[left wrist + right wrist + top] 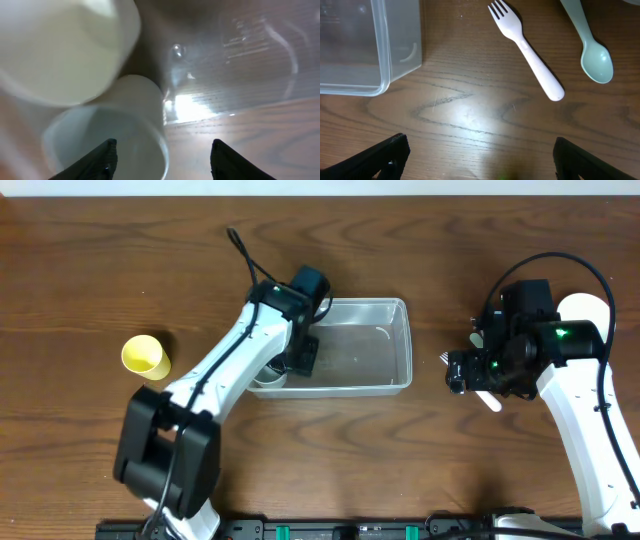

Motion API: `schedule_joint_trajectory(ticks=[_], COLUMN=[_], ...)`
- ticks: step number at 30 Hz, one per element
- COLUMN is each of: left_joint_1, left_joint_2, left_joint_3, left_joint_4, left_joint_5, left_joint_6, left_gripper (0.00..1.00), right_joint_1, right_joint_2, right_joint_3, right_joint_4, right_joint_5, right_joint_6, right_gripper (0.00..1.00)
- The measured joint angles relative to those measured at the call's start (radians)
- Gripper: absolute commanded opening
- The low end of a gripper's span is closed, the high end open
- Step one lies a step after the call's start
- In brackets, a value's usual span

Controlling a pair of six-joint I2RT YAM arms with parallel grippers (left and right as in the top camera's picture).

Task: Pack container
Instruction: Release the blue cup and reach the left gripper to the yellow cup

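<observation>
The clear container [372, 345] lies in the middle of the table. My left gripper [300, 356] hangs over its left end, open and empty. In the left wrist view its fingers [162, 161] straddle the rim of a white cup [112, 127], with a second white cup or bowl [65, 45] behind it and the container's clear floor [250, 60] to the right. One white cup [268, 378] shows at the container's near left corner. My right gripper [463, 372] is open and empty over bare wood [482, 161], to the right of the container's corner [395, 55].
A yellow cup [146, 357] lies on the table at the left. A pale pink fork [527, 50] and a pale green spoon [592, 52] lie on the wood ahead of my right gripper. A white round object [592, 308] sits behind the right arm.
</observation>
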Motion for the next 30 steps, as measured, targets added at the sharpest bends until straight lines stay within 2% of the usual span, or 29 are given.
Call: schedule_joint_trajectory(ticks=[4,7,10,13,17,20,30], left_joint_1=[0.007,0.058,0.183,0.348,0.528,0.608,0.684], left_joint_2=[-0.116,-0.258,-0.362,-0.395,-0.335,-0.256,0.013], left_joint_3=[0.047,0.079,0.098,0.105,0.104,0.101,0.095], left_joint_4=[-0.036,-0.036,-0.038,-0.039,-0.038,-0.037,-0.019], left_joint_5=[-0.064,-0.097,-0.116,-0.117,-0.09,-0.071,-0.012], left_joint_6=[-0.003,-0.012,-0.03,-0.046,-0.059,-0.06,-0.06], left_gripper=[0.82,0.83,0.82,0.82,0.83,0.83,0.83], right_joint_1=[0.0,0.0,0.0,0.0,0.0,0.0,0.0], right_joint_2=[0.0,0.0,0.0,0.0,0.0,0.0,0.0], right_joint_3=[0.0,0.0,0.0,0.0,0.0,0.0,0.0], right_joint_4=[-0.004,-0.005,-0.005,-0.005,-0.008,-0.008,-0.008], right_joint_5=[0.0,0.0,0.0,0.0,0.0,0.0,0.0], right_joint_6=[-0.001,-0.002,-0.003,-0.003,-0.003,-0.003,-0.007], right_gripper=[0.94,0.95,0.96,0.96,0.96,0.97,0.98])
